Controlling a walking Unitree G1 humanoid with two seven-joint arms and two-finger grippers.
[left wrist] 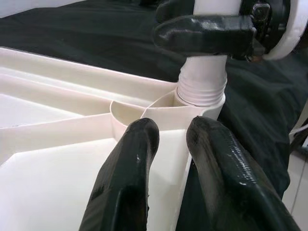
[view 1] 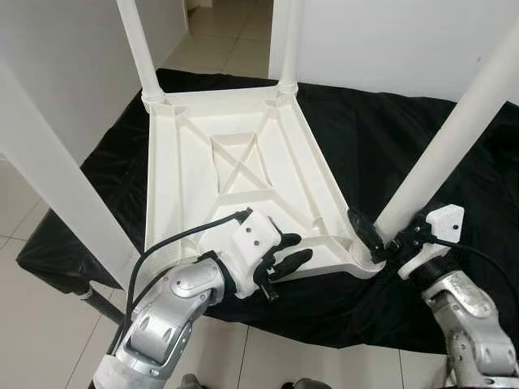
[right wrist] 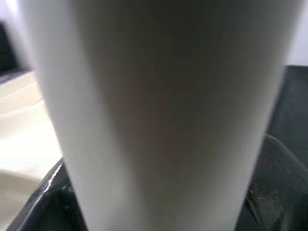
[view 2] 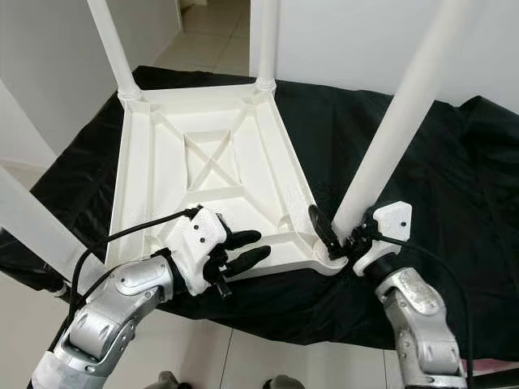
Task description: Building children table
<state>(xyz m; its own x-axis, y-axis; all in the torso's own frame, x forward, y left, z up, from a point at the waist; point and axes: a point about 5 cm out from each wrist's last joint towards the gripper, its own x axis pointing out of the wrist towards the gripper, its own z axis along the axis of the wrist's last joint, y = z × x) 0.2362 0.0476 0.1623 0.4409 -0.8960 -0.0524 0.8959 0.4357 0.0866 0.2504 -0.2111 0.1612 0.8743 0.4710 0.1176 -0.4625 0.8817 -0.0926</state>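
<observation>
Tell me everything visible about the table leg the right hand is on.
The table leg is a plain white tube, plastic by its look, rising slightly tilted from the near right corner socket of the upside-down white tabletop. Its lower end is ribbed or threaded where it enters the socket. The right hand grips it just above the socket, black fingers on either side. Its top runs out of frame.

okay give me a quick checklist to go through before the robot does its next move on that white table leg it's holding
1. Right gripper around the near-right white plastic leg close above its socket: ok.
2. Leg's ribbed end sitting in the corner socket: ok; fully seated: cannot tell.
3. Left gripper, fingers a little apart, over the near edge of the upside-down white plastic tabletop, holding nothing: ok.
4. Whether that gripper presses on the tabletop: cannot tell.
5. Two far legs standing in their corners: ok.
6. Black cloth lying under the tabletop: ok.
</observation>
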